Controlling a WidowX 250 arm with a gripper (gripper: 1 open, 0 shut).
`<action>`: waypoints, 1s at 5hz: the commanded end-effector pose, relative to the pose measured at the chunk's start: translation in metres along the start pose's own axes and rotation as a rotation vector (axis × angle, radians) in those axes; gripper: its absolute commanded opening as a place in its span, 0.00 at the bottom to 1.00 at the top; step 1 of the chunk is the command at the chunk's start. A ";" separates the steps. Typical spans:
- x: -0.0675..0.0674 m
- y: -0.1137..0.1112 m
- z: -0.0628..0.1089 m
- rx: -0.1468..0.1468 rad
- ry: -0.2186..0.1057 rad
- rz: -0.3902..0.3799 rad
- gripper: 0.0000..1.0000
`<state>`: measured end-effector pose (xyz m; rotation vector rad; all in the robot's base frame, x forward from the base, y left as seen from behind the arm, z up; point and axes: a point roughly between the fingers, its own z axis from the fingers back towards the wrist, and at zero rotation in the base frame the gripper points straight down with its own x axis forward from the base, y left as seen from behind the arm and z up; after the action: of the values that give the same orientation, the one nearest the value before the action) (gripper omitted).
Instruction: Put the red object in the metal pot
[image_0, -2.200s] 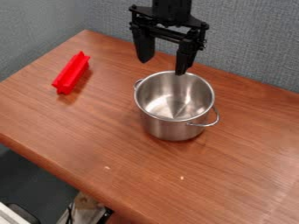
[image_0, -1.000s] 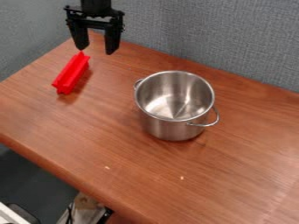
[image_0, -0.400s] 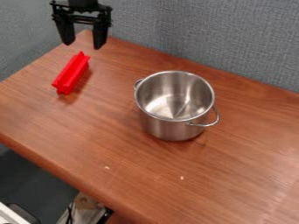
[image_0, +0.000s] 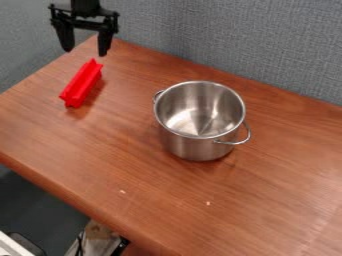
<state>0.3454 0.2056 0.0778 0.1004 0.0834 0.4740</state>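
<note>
The arm above the gripper (image_0: 82, 42) runs off the top edge, so only the black fingers and a bit of the mount show. The table (image_0: 160, 190) is cut by the left, right and bottom edges. The metal pot (image_0: 201, 121) hides its own far outer wall.

Red object (image_0: 82, 82) flat, well left of upright metal pot (image_0: 201, 121)

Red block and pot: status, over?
Gripper open, above red block. Block on table, untouched. Metal pot empty, nothing between them.
</note>
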 end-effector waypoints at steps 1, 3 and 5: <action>0.008 0.023 0.020 0.036 -0.070 0.115 1.00; 0.018 0.036 0.023 0.076 -0.088 0.219 1.00; 0.027 0.041 0.014 0.047 -0.020 0.179 1.00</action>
<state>0.3512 0.2419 0.0717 0.1435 0.1304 0.6228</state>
